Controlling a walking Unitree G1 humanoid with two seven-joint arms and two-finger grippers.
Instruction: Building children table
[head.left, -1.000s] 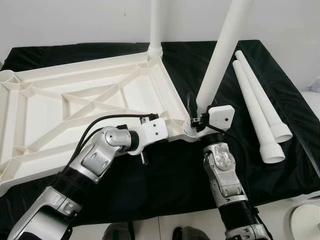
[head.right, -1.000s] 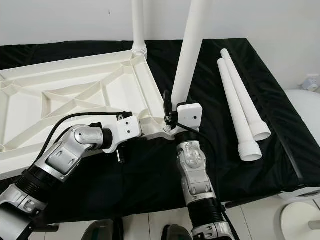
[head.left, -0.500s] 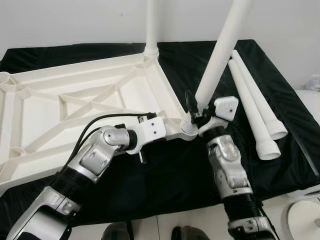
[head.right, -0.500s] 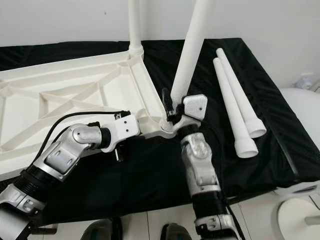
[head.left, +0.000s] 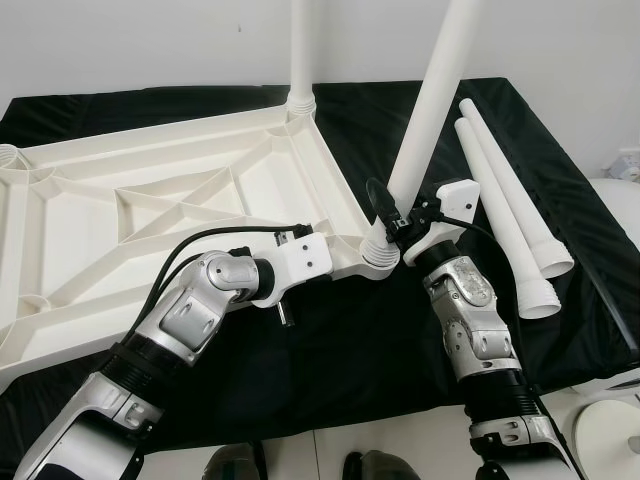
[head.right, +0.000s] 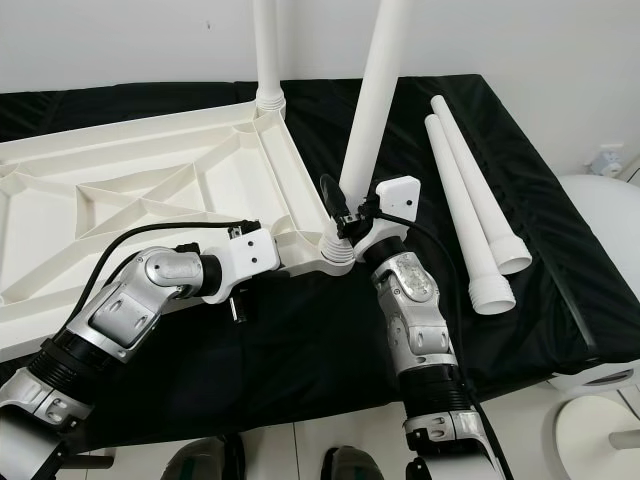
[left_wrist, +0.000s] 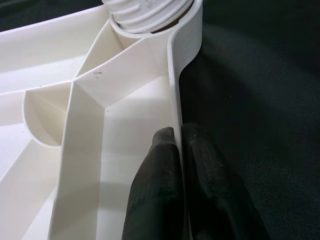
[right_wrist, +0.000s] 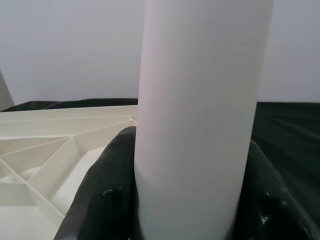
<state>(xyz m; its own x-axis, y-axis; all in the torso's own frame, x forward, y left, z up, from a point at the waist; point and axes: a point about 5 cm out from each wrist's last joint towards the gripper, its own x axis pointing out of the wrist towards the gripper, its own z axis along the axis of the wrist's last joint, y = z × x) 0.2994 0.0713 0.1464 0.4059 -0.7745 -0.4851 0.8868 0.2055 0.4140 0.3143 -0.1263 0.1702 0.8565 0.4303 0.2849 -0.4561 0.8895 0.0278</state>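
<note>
A white plastic table top (head.left: 150, 215) lies upside down, ribbed underside up, on a black-covered worktop (head.left: 590, 250), spreading from the worktop's left edge toward its middle. The left gripper (left_wrist: 178, 150) is clamped on the table top's near rim wall just left of the near right corner socket (head.left: 378, 262); in the left wrist view one black finger (left_wrist: 155, 185) presses the inner face of the thin wall and the other finger (left_wrist: 210, 185) the outer face, with the ribbed collar of the socket seen beyond them. The right gripper (head.left: 392, 222) is closed around the lower part of a white table leg (head.left: 425, 105), just above that socket; the right wrist view shows black fingers (right_wrist: 107, 195) hugging both sides of the round tube. This leg stands in the near right corner socket and leans to the right as it rises, out of the top of the picture. A second leg (head.left: 301, 45) stands upright in the far right corner socket of the table top, near the worktop's back edge. Two loose legs (head.left: 505, 205) lie side by side, touching, on the right part of the worktop, with their ribbed flared ends toward the near edge and narrow ends toward the back.
</note>
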